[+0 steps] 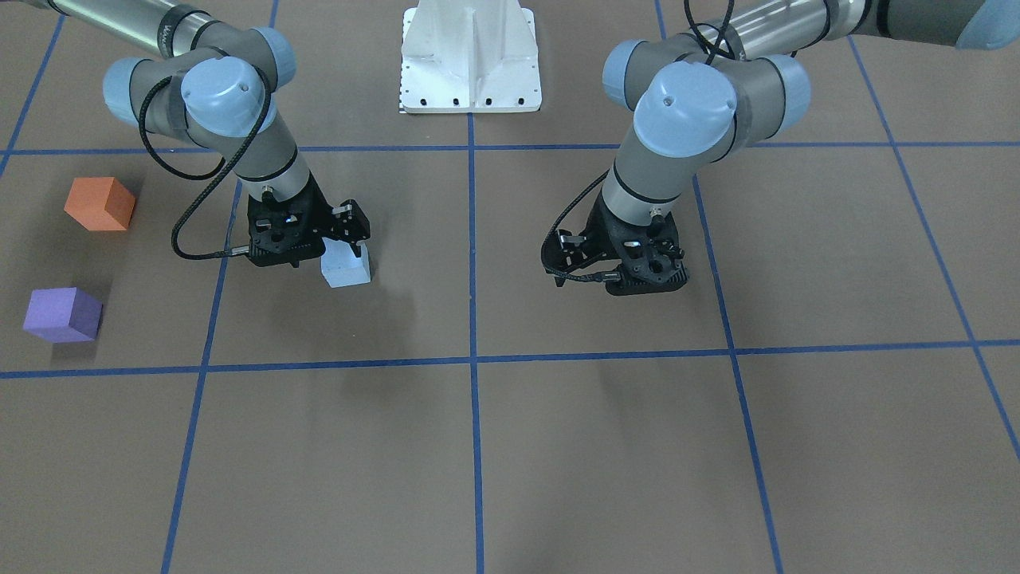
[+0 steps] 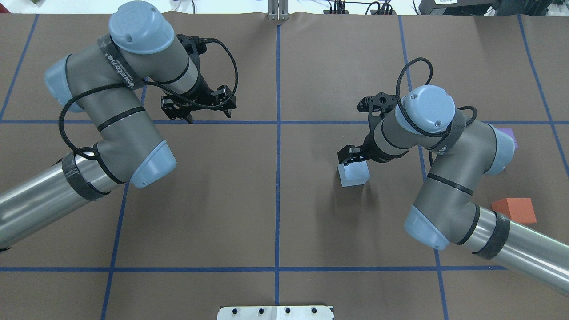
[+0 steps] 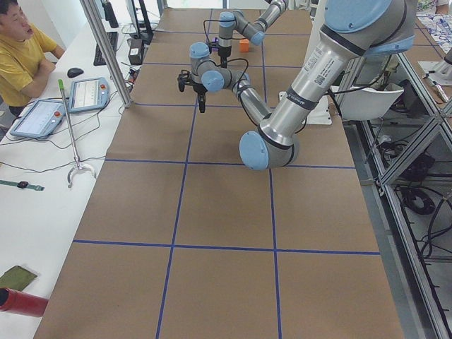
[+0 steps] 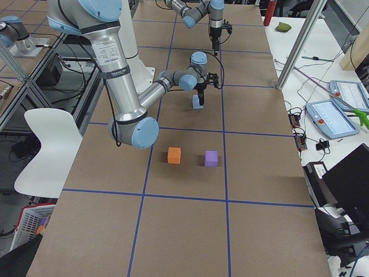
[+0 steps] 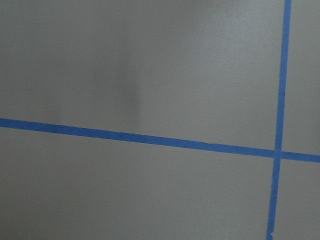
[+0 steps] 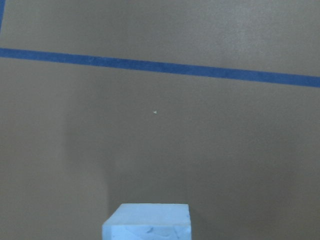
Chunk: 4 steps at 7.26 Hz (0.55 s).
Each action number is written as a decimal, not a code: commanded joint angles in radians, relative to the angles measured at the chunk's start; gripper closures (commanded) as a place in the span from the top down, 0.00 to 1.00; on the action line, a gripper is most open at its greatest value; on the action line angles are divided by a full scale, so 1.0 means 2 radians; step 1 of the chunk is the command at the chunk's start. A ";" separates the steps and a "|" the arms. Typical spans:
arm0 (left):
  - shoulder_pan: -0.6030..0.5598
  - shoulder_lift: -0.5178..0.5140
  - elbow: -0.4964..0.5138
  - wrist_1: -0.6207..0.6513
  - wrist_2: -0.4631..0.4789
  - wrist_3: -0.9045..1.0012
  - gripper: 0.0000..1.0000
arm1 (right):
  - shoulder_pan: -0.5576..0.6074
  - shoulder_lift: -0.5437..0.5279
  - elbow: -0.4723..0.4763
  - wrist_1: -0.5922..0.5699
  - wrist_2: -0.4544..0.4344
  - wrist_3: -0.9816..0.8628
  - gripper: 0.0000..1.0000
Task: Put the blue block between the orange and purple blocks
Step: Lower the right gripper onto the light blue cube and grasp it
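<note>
Nothing placed yet: I'm poising right fingers (image 2: 345,155) at blue (image 2: 354,174), grip I cannot tell; left fingers (image 2: 188,114) idling apart; the gap between orange (image 1: 100,203) and purple (image 1: 62,315) is waiting.

Even, diffuse overhead light, soft faint shadows under the arms, wrist views slightly dim and soft

My table (image 1: 558,446): brown, blue tape grid (image 1: 472,359). On it orange block (image 1: 99,203), purple block (image 1: 61,315), blue block (image 1: 346,269), white base plate (image 1: 470,60).

Brown table (image 2: 200,200), blue tape grid (image 2: 278,178) — white chair (image 4: 49,144) beside
</note>
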 commanded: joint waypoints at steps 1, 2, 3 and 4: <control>0.000 0.003 0.001 -0.002 0.000 0.000 1.00 | -0.012 0.009 -0.010 0.000 -0.016 0.001 0.99; 0.000 0.003 0.001 -0.002 0.000 0.000 1.00 | -0.018 0.012 -0.013 0.000 -0.026 0.000 0.99; 0.000 0.003 0.001 -0.002 0.000 -0.001 1.00 | -0.023 0.012 -0.023 0.000 -0.027 0.000 0.98; 0.000 0.003 0.001 -0.002 0.000 -0.002 1.00 | -0.026 0.015 -0.029 0.000 -0.027 -0.001 0.95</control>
